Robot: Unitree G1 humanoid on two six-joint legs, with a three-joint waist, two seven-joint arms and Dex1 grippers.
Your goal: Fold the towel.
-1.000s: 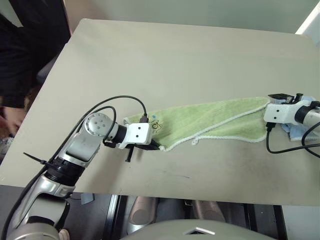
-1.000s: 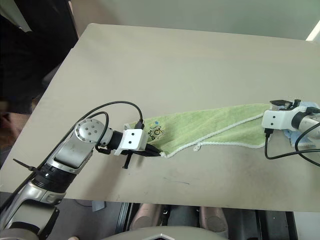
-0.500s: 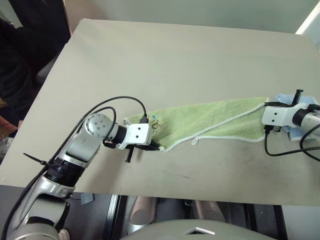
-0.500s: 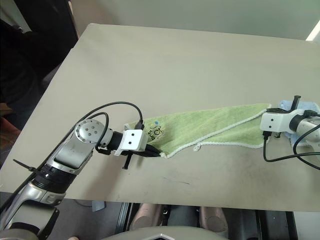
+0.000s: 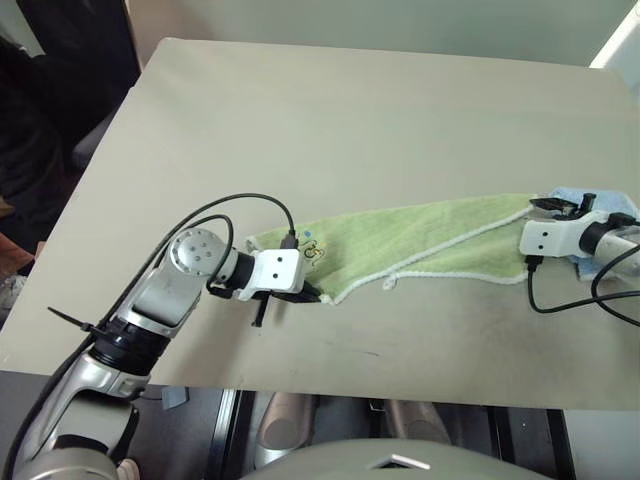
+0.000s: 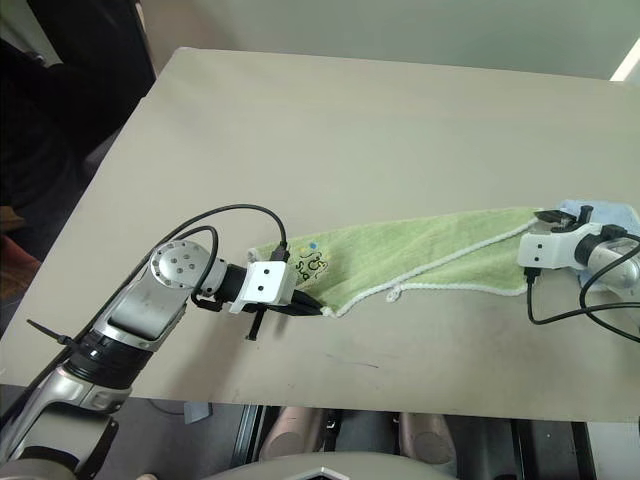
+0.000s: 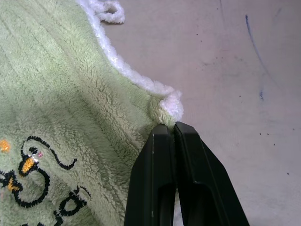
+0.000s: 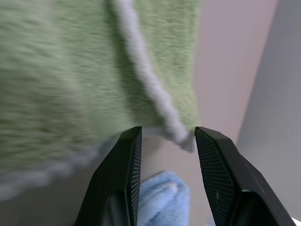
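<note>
Left gripper (image 7: 174, 129): fingers pressed together, clamped on a corner of the towel (image 5: 420, 240) where the whitish edging curls over. Arm bent at the elbow, reaching in from the table's near left side, wrist turned so the gripper points toward the robot's right and slightly down.

Right gripper (image 8: 164, 134): fingers parted, holding nothing; the towel's far corner and its whitish edge lie just ahead of the gap between the tips. Arm stretched out along the table's right side, gripper pointing toward the robot's left and a little down.

Towel: light green terry cloth, whitish stitched edging, lying on the table (image 5: 350, 130) as a long narrow band stretched between the two grippers, doubled over along its length. A dark printed logo (image 6: 311, 265) with lettering and small orange marks sits just beside the left gripper. A small loop of edging sticks out from the near edge, between the grippers.

Blue cloth (image 5: 585, 205): light blue, lying under and just beyond the right gripper, beside the towel's right end.
</note>
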